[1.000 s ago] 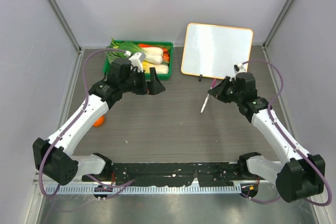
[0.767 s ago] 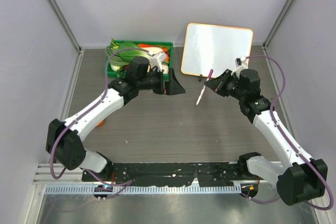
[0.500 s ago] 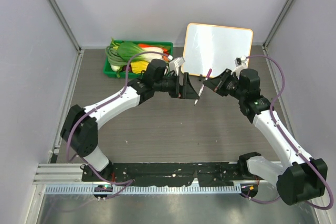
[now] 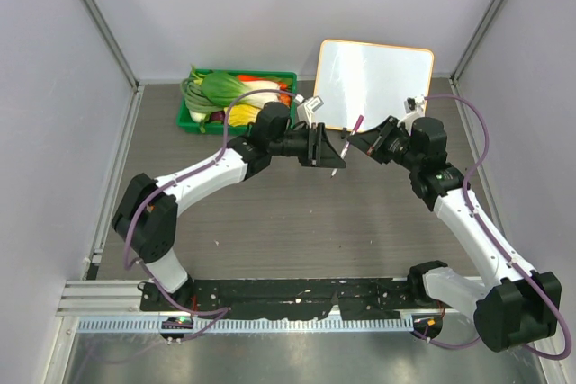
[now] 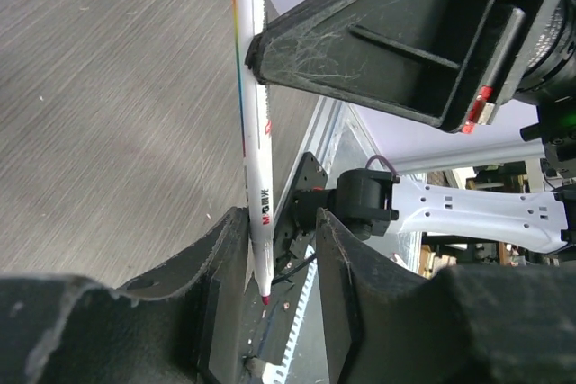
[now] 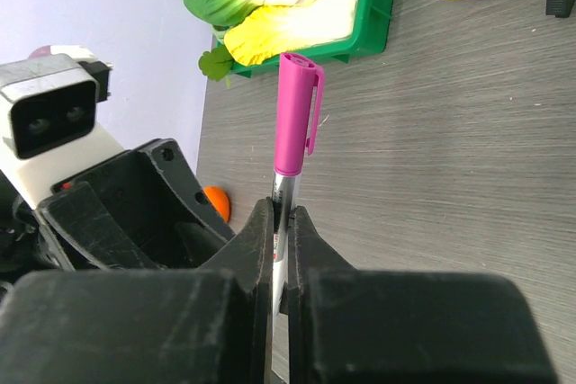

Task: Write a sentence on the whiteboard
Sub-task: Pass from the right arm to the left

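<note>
Grey tabletop (image 4: 270, 213) below, the right pincer (image 6: 281, 213) clamps a capped pen (image 6: 292, 132); the left pincer (image 5: 279, 222) gapes around its tail. Behind the right pincer the whiteboard (image 4: 373, 83) is blank. Probably uncapping: left must close squarely first.

Tray (image 4: 270, 75) left of whiteboard (image 4: 373, 83)

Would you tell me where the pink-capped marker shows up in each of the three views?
Top external: the marker slants at centre, between the left gripper and the right gripper.
Left wrist: the marker stands upright, left of centre, its lower end between the left gripper's fingers.
Right wrist: the marker is at centre, cap upward.
Shared landmark: the right gripper clamped on its barrel.
</note>
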`<move>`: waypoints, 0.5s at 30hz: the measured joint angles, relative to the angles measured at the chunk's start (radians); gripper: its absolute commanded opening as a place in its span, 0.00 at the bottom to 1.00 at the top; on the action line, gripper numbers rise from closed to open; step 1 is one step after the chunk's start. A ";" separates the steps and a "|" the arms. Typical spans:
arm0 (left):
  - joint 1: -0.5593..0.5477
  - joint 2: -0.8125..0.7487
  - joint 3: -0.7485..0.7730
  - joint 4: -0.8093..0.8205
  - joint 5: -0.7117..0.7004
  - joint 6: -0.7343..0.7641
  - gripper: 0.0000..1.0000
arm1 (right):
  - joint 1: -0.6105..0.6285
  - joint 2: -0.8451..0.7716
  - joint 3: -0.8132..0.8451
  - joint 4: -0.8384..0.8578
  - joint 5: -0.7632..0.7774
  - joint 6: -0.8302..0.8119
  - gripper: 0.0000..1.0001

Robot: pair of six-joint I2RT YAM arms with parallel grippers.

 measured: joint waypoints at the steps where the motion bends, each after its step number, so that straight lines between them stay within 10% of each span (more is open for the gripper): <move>1: -0.001 0.005 0.000 0.005 0.004 -0.005 0.40 | 0.000 0.000 0.000 0.002 0.000 0.002 0.01; 15: -0.006 0.018 0.000 -0.022 0.002 0.032 0.00 | 0.000 -0.009 0.000 0.006 0.027 0.033 0.01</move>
